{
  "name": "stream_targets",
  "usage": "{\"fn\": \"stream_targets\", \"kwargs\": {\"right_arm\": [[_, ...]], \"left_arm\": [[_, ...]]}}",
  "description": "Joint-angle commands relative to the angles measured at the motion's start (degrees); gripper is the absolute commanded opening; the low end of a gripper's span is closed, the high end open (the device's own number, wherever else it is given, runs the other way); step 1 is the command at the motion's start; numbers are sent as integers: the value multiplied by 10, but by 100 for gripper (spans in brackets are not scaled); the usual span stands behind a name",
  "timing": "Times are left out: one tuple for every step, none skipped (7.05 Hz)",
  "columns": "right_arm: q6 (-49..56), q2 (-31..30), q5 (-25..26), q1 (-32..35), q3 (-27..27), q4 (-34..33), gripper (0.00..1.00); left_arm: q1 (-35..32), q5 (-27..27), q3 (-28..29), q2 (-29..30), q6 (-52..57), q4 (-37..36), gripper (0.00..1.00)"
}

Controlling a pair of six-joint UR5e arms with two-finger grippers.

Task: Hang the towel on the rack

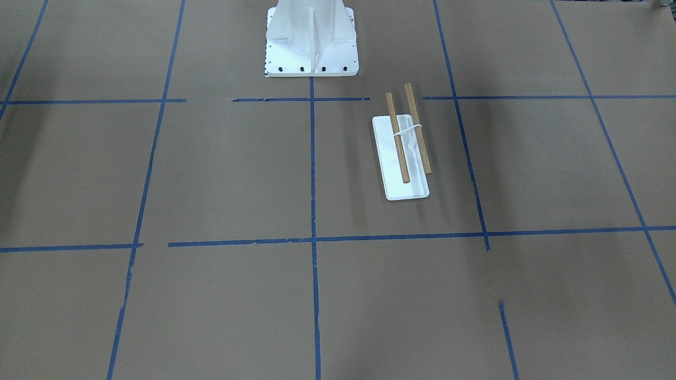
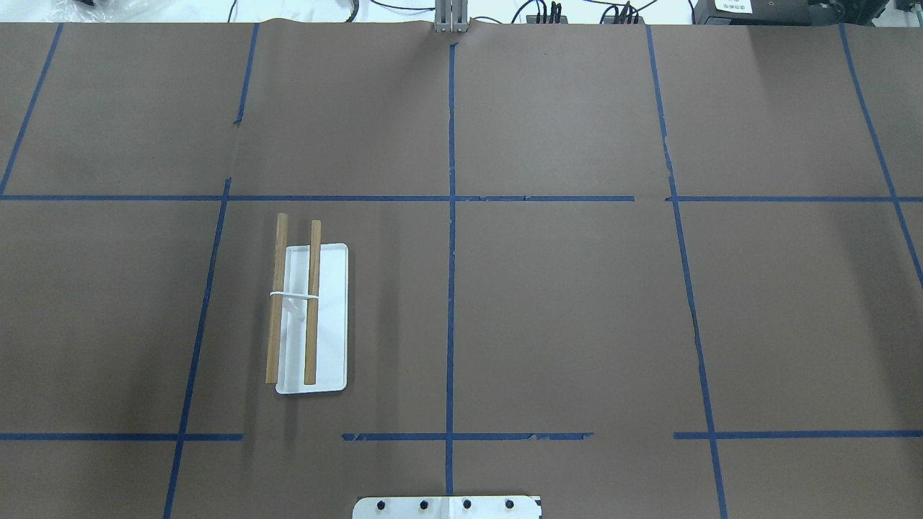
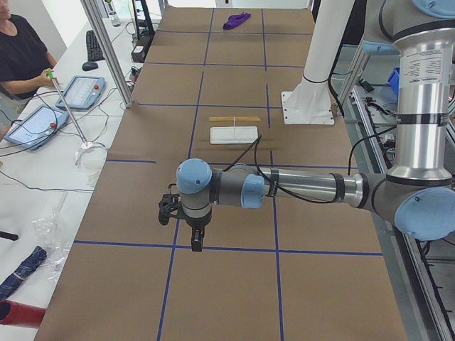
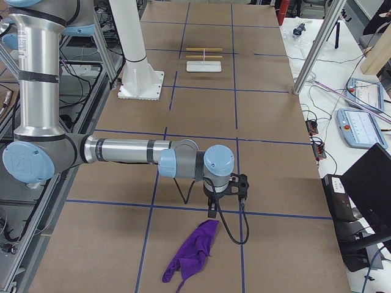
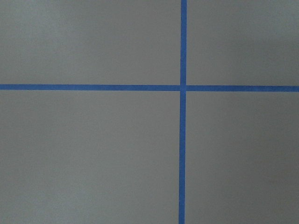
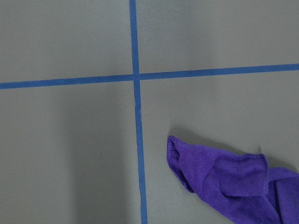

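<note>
Towel (image 4: 194, 250) lies crumpled on the worktop (image 4: 275, 152), well apart from the rack (image 2: 332, 317). The left end effector (image 3: 196, 245) and right end effector (image 4: 212, 212) are apart.

Rack (image 2: 328, 317) and towel (image 4: 192, 253), far apart
Rack stands on the counter's (image 2: 577, 303) left half, nearer the robot-side edge; towel lies by the counter's right end.

This was a robotics lab. Beneath the left claw (image 3: 195, 241) lay a table (image 3: 227, 291) papered brown and gridded with blue tape (image 3: 320, 251). Outward from the claw, away from the robot, a white bench held teach pendants (image 3: 80, 91), where an operator (image 3: 18, 53) sat. Past the claw stood a bolted white pedestal (image 3: 313, 85).
</note>
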State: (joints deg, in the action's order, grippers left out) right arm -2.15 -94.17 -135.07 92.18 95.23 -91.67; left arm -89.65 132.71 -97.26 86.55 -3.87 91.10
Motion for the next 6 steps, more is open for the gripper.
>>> {"fn": "stream_targets", "kwargs": {"right_arm": [[0,6,-1,0,6,0,100],[0,8,-1,0,12,1,100],[-2,10,-4,0,15,-1,100],[-25,14,-12,0,17,-1,100],[-47,17,-17,0,5,0,100],[-46,8,-18,-1,-17,57,100]], "left_arm": [[0,0,0,0,0,0,100],[0,0,-3,1,0,0,100],[0,0,-14,1,-1,0,100],[1,0,-14,1,-1,0,100],[1,0,-17,1,-1,0,100],[1,0,-19,1,-1,0,100]]}}
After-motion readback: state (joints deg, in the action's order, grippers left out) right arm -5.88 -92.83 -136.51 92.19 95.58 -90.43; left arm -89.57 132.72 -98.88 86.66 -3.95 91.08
